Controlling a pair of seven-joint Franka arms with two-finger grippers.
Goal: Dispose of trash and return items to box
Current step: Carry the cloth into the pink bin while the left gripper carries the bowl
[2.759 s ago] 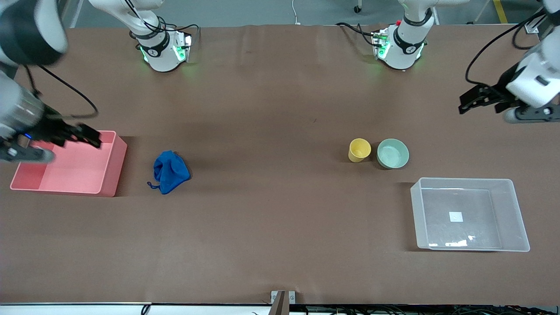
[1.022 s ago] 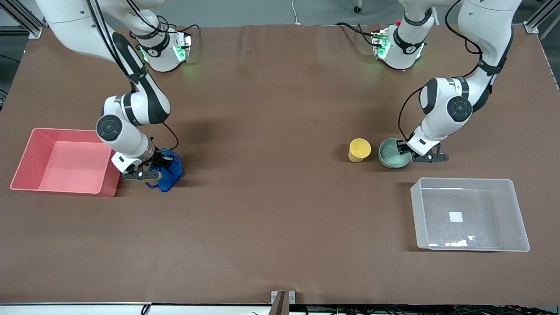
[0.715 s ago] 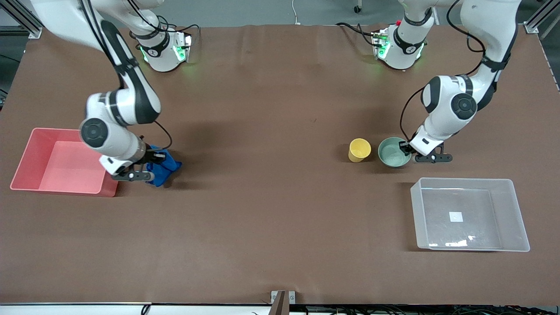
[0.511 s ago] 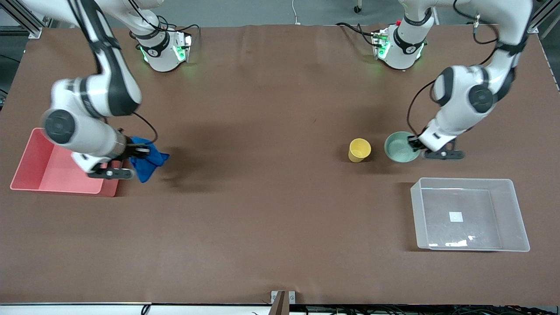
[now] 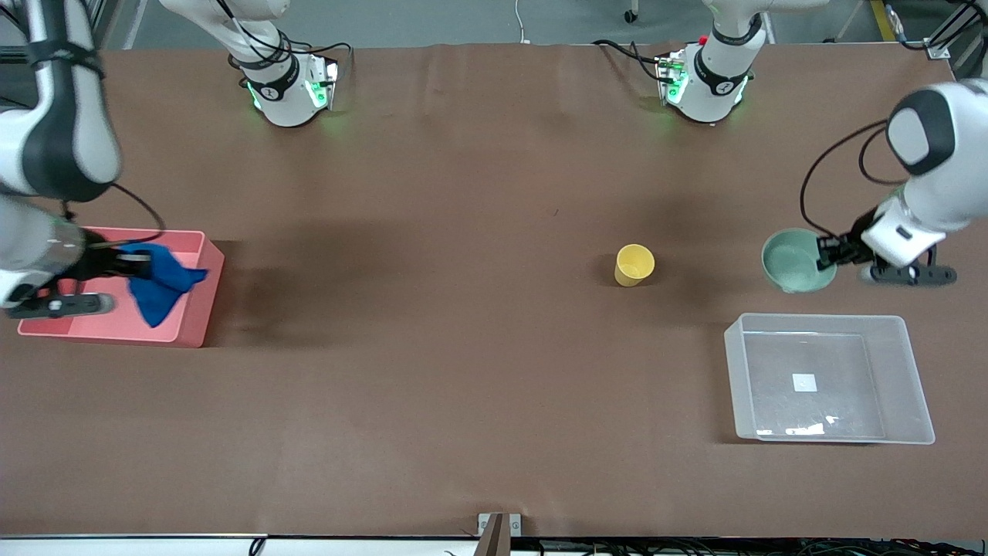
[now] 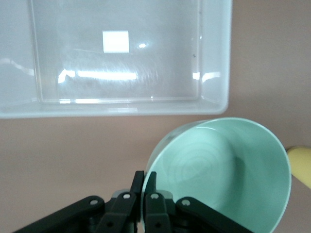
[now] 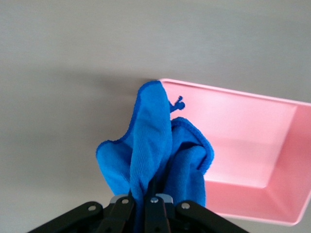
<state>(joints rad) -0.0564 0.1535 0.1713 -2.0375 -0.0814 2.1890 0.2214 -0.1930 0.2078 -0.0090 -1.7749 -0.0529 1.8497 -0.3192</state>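
My right gripper (image 5: pixel 137 266) is shut on the blue cloth (image 5: pixel 160 284) and holds it in the air over the pink bin (image 5: pixel 197 309); the cloth (image 7: pixel 155 150) hangs from the jaws over the bin's rim (image 7: pixel 233 92). My left gripper (image 5: pixel 830 252) is shut on the rim of the mint-green bowl (image 5: pixel 795 261) and holds it tilted in the air, over the table beside the clear box (image 5: pixel 830 378). In the left wrist view the bowl (image 6: pixel 223 170) hangs before the box (image 6: pixel 121 104). The yellow cup (image 5: pixel 634 265) stands upright mid-table.
The clear box has a white sticker (image 5: pixel 803 381) on its base and holds nothing. The two arm bases (image 5: pixel 289 85) (image 5: pixel 706 81) stand at the table's farthest edge from the front camera. Brown table surface lies between bin and cup.
My right gripper lifted the blue cloth off the table and carried it over the pink bin. My left gripper lifted the green bowl away from the cup toward the left arm's end.
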